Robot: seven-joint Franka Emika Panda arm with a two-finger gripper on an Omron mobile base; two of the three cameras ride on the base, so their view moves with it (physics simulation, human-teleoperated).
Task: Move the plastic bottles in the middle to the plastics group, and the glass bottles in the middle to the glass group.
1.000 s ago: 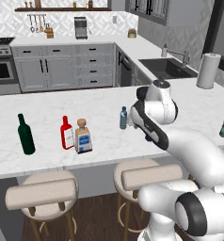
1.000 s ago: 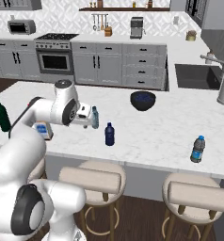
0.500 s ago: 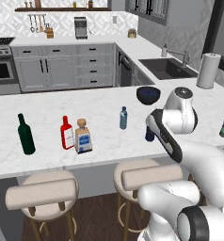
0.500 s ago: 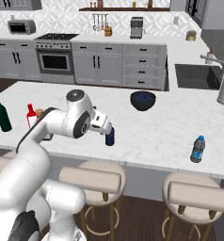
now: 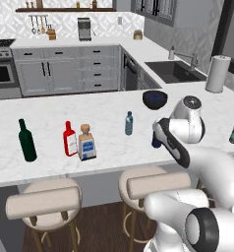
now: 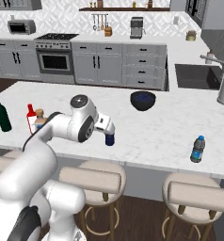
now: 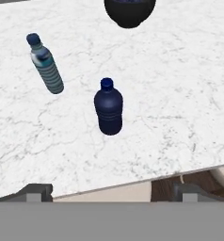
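- The end effector (image 7: 112, 190) hangs above the front edge of the white marble counter (image 7: 180, 94), its two dark fingertips (image 7: 36, 190) spread wide apart with nothing between them.
- In the hand view the squat dark navy bottle (image 7: 108, 108) stands upright on the counter, straight ahead of the gap between the tips and clear of both.
- From the right base view that navy bottle (image 6: 109, 139) sits just below the arm's wrist, near the counter's front edge; in the left base view it (image 5: 156, 140) is partly hidden behind the arm.
- The slim pale blue-grey bottle (image 7: 45, 65) stands upright, apart from the navy one; in the left base view it (image 5: 129, 123) is in the middle of the counter.
- A dark bowl (image 5: 155, 99) sits farther back on the counter, behind both small bottles.
- The square amber bottle (image 5: 86, 143) with its cork stopper stands just beside the red bottle (image 5: 70, 140), very close or touching; I cannot tell which.
- The dark green wine bottle (image 5: 26, 141) stands upright near them, at the far left end.
- The grey bottle with a bright blue label band (image 6: 197, 149) stands alone towards the right end, well apart from the others.
- A paper towel roll (image 5: 217, 74) stands by the sink (image 5: 175, 71).
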